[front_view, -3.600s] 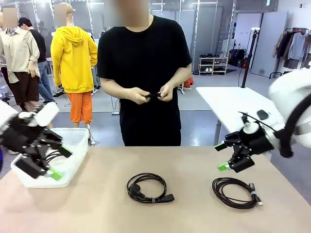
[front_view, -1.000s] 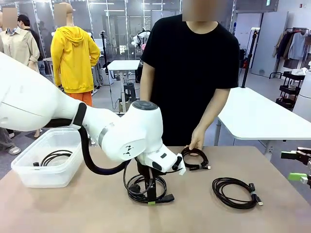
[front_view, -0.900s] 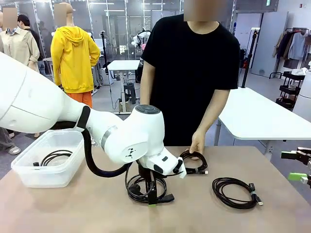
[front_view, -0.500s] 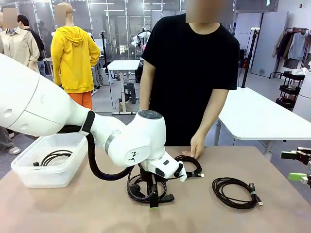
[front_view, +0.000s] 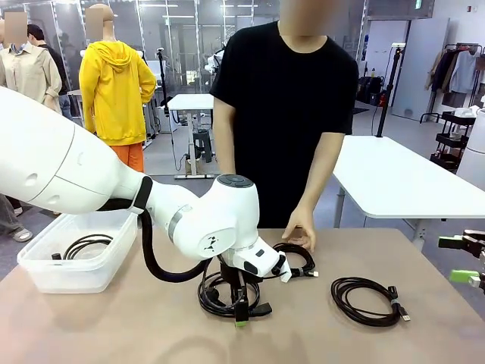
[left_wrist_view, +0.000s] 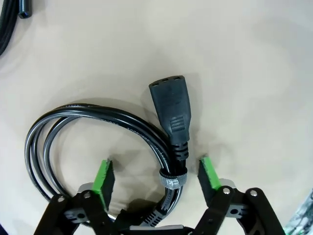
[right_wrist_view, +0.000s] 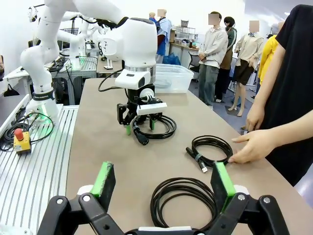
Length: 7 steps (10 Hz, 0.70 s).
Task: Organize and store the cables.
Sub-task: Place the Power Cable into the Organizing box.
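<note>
A person's hand (right_wrist_view: 254, 146) is touching a cable (right_wrist_view: 211, 139) beyond the right pincer (right_wrist_view: 161, 169), which is hanging wide open with another cable (right_wrist_view: 182, 182) lying nearer ahead. The left pincer (left_wrist_view: 155, 164) is gaping astride a third cable (left_wrist_view: 98, 116), plug (left_wrist_view: 171, 105) just ahead, grey tie (left_wrist_view: 172, 178) between its fingers (left_wrist_view: 103, 176).

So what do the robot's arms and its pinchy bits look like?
The left arm is fat, smooth and white with round joints, and a thick black hose loops along it. Both arms end in black jaws with bright green pads.
</note>
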Motion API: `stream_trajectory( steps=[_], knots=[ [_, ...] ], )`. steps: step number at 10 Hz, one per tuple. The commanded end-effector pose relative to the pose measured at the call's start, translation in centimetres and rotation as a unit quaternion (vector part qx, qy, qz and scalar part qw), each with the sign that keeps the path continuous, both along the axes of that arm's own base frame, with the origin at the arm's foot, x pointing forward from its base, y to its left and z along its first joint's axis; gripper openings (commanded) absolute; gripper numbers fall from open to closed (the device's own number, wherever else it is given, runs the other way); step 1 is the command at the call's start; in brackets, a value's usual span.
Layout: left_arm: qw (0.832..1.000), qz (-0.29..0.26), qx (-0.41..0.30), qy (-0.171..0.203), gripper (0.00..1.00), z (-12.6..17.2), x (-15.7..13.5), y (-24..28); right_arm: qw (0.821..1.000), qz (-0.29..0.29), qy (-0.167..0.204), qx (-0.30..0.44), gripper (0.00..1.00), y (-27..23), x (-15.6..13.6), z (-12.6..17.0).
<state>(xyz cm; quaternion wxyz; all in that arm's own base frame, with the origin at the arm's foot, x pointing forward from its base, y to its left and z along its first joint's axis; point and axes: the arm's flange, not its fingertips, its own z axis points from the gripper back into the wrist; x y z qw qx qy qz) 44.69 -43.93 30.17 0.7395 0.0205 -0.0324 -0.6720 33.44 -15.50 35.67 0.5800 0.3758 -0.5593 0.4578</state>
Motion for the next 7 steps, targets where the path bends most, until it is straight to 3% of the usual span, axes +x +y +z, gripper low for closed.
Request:
stream_trajectory(
  steps=[1, 3, 4, 5, 7],
  knots=[
    [1.0, -0.013, 0.004, 0.016, 0.0, 0.3, 0.1, 0.0, 1.0, -0.004, 0.003, -0.005, 1.0, 0.2, -0.2, 0.1],
    [1.0, -0.015, 0.002, 0.018, 0.0, 0.5, 0.1, -0.1, 1.0, -0.004, 0.003, -0.005, 1.0, 0.2, -0.2, 0.1],
    [1.0, -0.015, 0.002, 0.02, 0.13, 0.5, 0.0, 0.0, 1.0, -0.004, 0.003, -0.005, 1.0, 0.2, -0.2, 0.1],
    [1.0, -0.016, 0.002, 0.023, 0.03, 0.5, -0.1, 0.0, 1.0, -0.004, 0.003, -0.005, 1.0, 0.2, -0.2, 0.1],
    [0.999, -0.027, 0.0, 0.019, 0.0, 2.1, -0.5, 0.4, 1.0, -0.004, 0.003, -0.005, 1.0, 0.2, -0.2, 0.1]
  ],
)
